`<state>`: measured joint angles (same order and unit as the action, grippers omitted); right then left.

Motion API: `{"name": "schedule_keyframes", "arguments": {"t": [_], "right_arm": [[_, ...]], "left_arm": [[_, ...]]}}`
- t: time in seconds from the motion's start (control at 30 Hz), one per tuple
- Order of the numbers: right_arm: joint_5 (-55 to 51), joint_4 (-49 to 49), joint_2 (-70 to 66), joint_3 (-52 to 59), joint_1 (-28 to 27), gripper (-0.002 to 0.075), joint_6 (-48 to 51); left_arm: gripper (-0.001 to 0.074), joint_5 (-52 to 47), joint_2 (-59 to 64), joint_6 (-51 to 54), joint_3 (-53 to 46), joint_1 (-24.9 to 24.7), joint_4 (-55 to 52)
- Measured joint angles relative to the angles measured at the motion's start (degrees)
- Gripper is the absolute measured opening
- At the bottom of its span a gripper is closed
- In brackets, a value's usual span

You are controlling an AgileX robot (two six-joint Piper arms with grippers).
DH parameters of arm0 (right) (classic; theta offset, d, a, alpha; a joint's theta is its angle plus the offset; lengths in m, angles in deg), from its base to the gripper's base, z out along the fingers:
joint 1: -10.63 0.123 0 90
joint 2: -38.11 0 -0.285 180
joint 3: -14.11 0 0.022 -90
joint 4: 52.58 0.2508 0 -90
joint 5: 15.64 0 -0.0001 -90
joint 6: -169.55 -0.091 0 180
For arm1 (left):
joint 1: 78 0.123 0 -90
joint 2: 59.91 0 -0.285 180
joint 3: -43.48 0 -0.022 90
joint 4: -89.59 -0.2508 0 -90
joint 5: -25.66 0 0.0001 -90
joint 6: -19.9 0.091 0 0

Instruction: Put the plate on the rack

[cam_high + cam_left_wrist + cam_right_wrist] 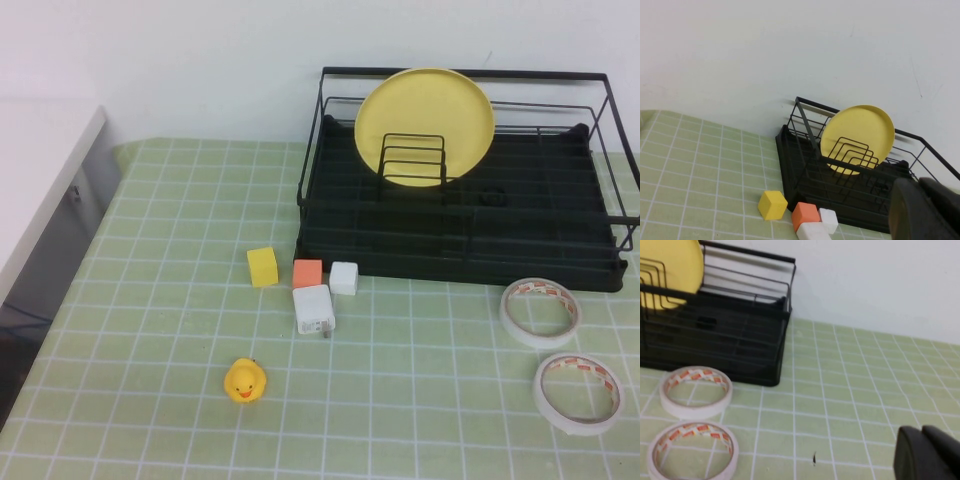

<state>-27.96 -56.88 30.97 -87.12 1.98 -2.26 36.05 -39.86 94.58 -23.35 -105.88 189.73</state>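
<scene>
The black wire dish rack fills the upper right of the high view, and the pale-yellow plate stands upright in it behind the dividers. Neither arm shows there. The left gripper and right gripper appear only at their wrist views' lower right corners; whether either is clenched I cannot tell.

Little of the robot shows. The left end effector appears in its wrist view as a matte black, rounded block with a fine seam running down it, nearer the camera than the rack. The right end effector looks alike: dark, smooth, soft-edged, one groove dividing it. No cables, screws or markings are visible.
</scene>
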Motion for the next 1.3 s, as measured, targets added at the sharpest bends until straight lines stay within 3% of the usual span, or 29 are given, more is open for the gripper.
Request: {"name": "schedule_keyframes", "arguments": {"t": [0.33, 0.83, 1.3], "right_arm": [[-6.1, -1.0, 0.0, -0.1, -0.2, 0.0009, 0.1], [-6.5, 1.8, 0.0, -0.2, -0.8, 0.0009, -9.4], [-6.6, 2.3, 0.0, -0.2, -0.8, 0.0009, -9.8]], "left_arm": [[-0.0002, 0.0, 0.0, 0.0, 0.0, 0.0, 0.0], [-0.0002, 0.0, 0.0, 0.0, 0.0, 0.0, 0.0], [-0.0002, 0.0, 0.0, 0.0, 0.0, 0.0, 0.0]]}}
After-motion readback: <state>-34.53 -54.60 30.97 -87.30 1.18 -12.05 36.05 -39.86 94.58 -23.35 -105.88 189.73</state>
